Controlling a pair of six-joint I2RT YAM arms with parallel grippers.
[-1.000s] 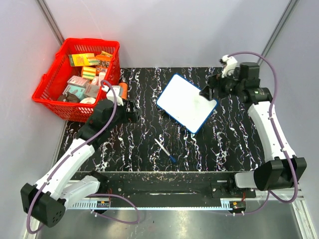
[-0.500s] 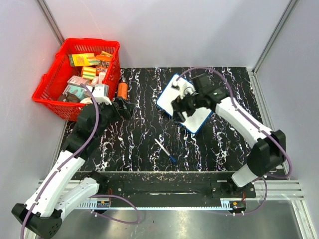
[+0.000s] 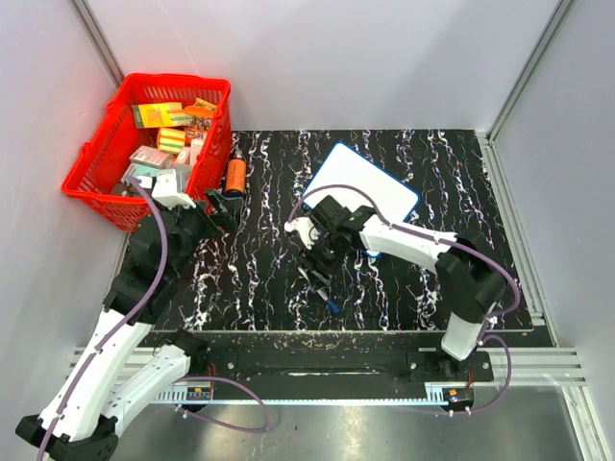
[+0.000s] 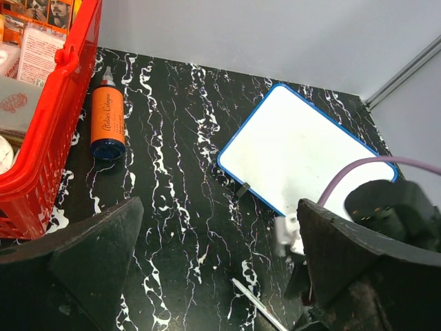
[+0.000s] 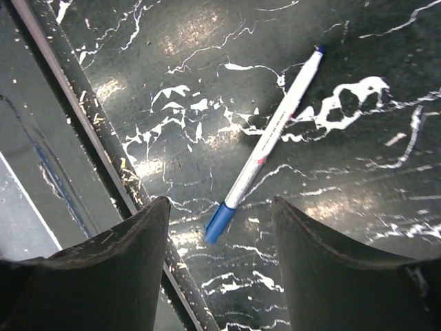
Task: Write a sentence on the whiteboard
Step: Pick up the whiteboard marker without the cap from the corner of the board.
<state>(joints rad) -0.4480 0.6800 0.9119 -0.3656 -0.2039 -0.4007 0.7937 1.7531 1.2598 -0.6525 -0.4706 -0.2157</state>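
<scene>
Labels first: orange bottle point(image 4: 107, 121) reads "Atelier Cologne" in script along its side. It lies flat just beside the red basket point(image 3: 96, 178). Print on the boxes in the basket is too small to read, and so is the red print on the pen point(image 5: 269, 141), which has a white barrel and a blue cap.

Whiteboard point(image 3: 370, 182) lies flat at far-centre of the table point(image 3: 452, 279), turned so one corner points to the near side. Blue rim, surface plain white. The right arm crosses its near-left corner in the top view.

Right gripper point(image 5: 219, 207) hangs over the pen's cap end with fingers parted and nothing clamped. Left gripper point(image 4: 220, 207) is spread wide and holds nothing, near the bottle.

Edges: the pen lies diagonally near the front edge, with the rail just beside its cap. Bare marbled top shows between bottle and whiteboard, and right of the whiteboard.
</scene>
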